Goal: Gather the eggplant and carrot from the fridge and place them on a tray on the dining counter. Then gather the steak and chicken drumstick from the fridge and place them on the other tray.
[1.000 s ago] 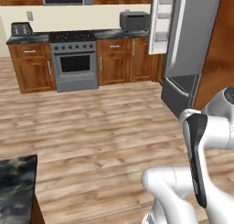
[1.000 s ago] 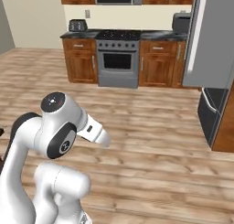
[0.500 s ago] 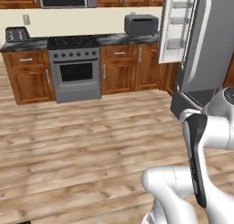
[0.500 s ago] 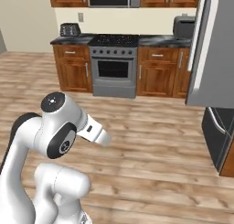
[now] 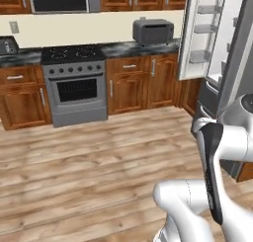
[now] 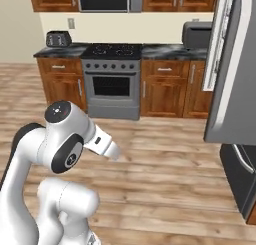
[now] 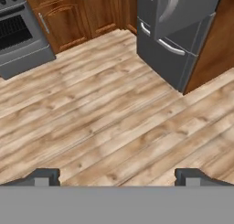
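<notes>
Currently the fridge (image 5: 225, 83) is standing at the right of the left base view, with both upper doors (image 5: 200, 33) hanging open, one showing white door shelves that are holding nothing recognisable. In the right base view a grey door panel (image 6: 235, 69) is blocking the interior, and in the hand view the two lower drawers (image 7: 167, 42) with their white horizontal handles are sitting at the upper right. The eggplant, carrot, steak and drumstick cannot be made out; judging by the task, they are waiting inside the compartment.

The step in hand appears to be the approach to the fridge. To do it well, the base should be stopping square to the open compartment, near enough for the arm to reach the shelves, yet leaving the open doors and the drawer fronts clear of the elbow. The interior should be coming fully into the hand view before any reach is started, since the shelf holding each item is not yet readable. The vegetables belong to the first trip, so they should be picked out ahead of the meat.

The arm is sitting folded above the base, elbow raised, with the wrist pointing forward and down at the wood floor (image 7: 105, 122). The pincer (image 7: 116, 176) is spread wide, its fingertips (image 7: 43, 176) well apart, and is carrying nothing.

The stove (image 5: 76, 83) and wood cabinets (image 5: 141, 83) are lining the far wall, beside the fridge.
</notes>
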